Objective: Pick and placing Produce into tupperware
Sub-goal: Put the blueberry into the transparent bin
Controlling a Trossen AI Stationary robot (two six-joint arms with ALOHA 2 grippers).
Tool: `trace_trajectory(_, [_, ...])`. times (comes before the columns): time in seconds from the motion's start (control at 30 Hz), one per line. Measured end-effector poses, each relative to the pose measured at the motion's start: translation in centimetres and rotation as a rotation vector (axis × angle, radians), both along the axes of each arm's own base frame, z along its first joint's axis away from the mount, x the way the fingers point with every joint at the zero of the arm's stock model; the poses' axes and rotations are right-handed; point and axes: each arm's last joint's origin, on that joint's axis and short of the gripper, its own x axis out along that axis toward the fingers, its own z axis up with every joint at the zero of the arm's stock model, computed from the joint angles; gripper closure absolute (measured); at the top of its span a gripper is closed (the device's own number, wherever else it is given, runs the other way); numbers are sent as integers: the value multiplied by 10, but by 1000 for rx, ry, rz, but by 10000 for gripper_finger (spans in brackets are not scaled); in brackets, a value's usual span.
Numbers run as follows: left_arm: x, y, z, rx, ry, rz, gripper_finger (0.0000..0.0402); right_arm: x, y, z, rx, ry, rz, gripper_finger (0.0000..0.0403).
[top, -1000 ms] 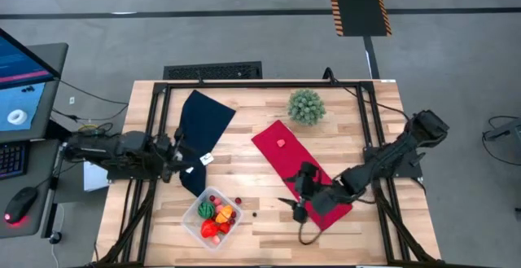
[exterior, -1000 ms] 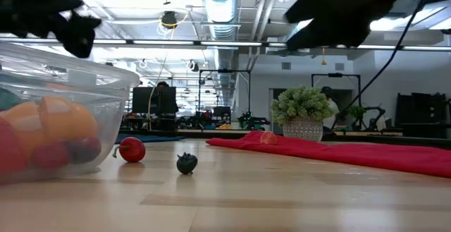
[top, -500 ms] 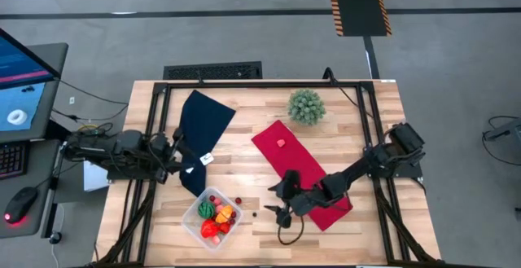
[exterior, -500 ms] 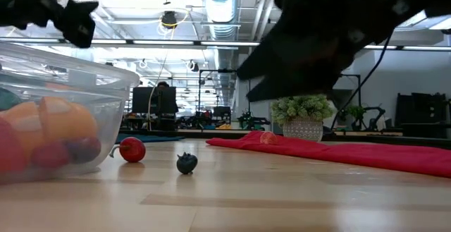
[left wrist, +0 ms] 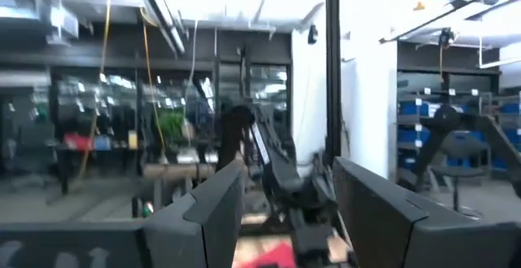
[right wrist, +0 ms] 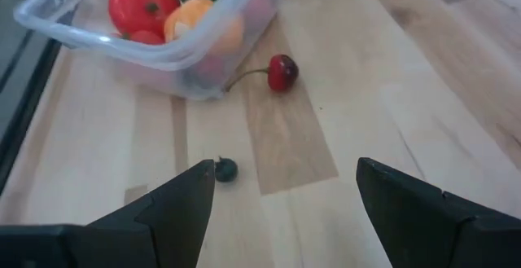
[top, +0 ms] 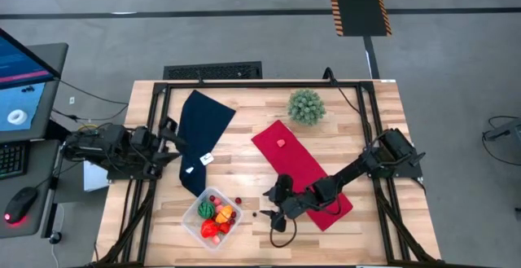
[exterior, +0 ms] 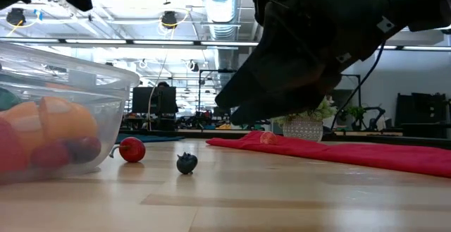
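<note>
Produce is mostly in the tupperware already, at the lower left of the high view: red, orange and green pieces piled in the clear box. Two pieces lie loose on the desk just to its right: a cherry with its stem pointing back toward the box wall, and a small dark berry a little farther out. One more small red piece sits well apart on the red cloth, up toward the plant ball.

I have the right gripper low over the desk with its jaws wide and nothing between them. In the right wrist view the dark berry lies close ahead, just beside one of the two fingers rather than centred in the gap, with the cherry and then the box beyond it. I judge the berry is the next pick, and I would need to shift sideways to centre it.

The left gripper waits at the desk's left edge by the dark blue cloth, jaws partly open and empty.
</note>
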Motion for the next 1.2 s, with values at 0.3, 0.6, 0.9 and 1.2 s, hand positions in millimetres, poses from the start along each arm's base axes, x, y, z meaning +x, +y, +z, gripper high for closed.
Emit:
trace_trajectory(0.3, [4,-2,-10,89,96,-7,221,-1,3,1,-28,-23,4,81])
trace_trajectory(0.6, [5,-2,-11,100,114,-4,221,5,4,-6,-6,-63,-20,81])
trace_trajectory(0.9, [5,-2,-12,98,128,-8,221,21,17,-24,-23,-63,21,81])
trace_trajectory(1.2, [5,-2,-13,85,137,-14,222,19,14,-28,-51,-7,-3,81])
